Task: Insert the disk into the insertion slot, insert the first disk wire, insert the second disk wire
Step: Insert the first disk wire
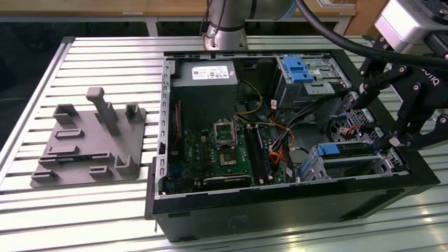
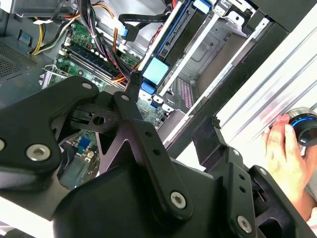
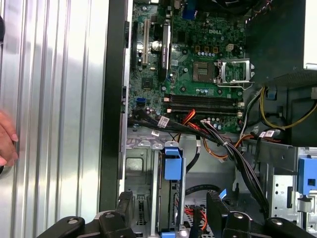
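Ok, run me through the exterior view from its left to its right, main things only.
Grey fixture plate → motherboard → disk, lying in the insertion slot → gripper.

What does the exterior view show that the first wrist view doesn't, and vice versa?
The exterior view takes in the whole computer case on the slatted table, the grey block with pegs beside it and the arm's column. The first wrist view adds a person's hand over the table. Both show the green circuit board, the wire bundle and the disk in its blue frame, sitting in the metal slot, with the gripper open near it.
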You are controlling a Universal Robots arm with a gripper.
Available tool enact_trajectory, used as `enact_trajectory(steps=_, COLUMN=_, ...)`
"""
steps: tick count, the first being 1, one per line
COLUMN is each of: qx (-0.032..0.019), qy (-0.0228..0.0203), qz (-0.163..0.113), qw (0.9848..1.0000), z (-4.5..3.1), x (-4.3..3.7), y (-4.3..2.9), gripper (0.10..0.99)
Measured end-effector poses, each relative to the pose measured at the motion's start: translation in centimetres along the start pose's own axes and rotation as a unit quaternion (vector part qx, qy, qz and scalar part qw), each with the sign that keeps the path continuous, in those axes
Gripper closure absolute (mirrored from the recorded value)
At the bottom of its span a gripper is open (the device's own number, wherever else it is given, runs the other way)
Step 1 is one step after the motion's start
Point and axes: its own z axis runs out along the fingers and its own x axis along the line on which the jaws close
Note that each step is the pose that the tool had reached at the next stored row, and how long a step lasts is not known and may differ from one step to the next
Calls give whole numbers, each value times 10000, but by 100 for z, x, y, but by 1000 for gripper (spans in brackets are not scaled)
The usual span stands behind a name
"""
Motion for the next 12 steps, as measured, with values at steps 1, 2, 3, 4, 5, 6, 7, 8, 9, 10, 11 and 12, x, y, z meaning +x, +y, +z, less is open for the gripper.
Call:
enact_trajectory(steps=1, qx=0, qy=0, qz=-3, qw=10000, z=0, x=0, y=0, gripper=392)
enact_trajectory(steps=2, qx=0, qy=0, qz=-6, qw=10000, z=0, x=0, y=0, gripper=392)
enact_trajectory(steps=3, qx=-1, qy=0, qz=-9, qw=10000, z=0, x=0, y=0, gripper=392)
enact_trajectory(steps=4, qx=-1, qy=0, qz=-12, qw=10000, z=0, x=0, y=0, gripper=392)
enact_trajectory(steps=5, qx=-1, qy=0, qz=-15, qw=10000, z=0, x=0, y=0, gripper=392)
enact_trajectory(steps=6, qx=-2, qy=0, qz=-18, qw=10000, z=0, x=0, y=0, gripper=392)
enact_trajectory(steps=7, qx=-2, qy=0, qz=-21, qw=10000, z=0, x=0, y=0, gripper=392)
enact_trajectory(steps=8, qx=-2, qy=0, qz=-24, qw=10000, z=0, x=0, y=0, gripper=392)
enact_trajectory(steps=9, qx=-3, qy=0, qz=-26, qw=10000, z=0, x=0, y=0, gripper=392)
enact_trajectory(steps=10, qx=-3, qy=1, qz=-29, qw=10000, z=0, x=0, y=0, gripper=392)
enact_trajectory(steps=11, qx=-3, qy=0, qz=-32, qw=10000, z=0, x=0, y=0, gripper=392)
enact_trajectory(steps=12, qx=-3, qy=1, qz=-35, qw=10000, z=0, x=0, y=0, gripper=392)
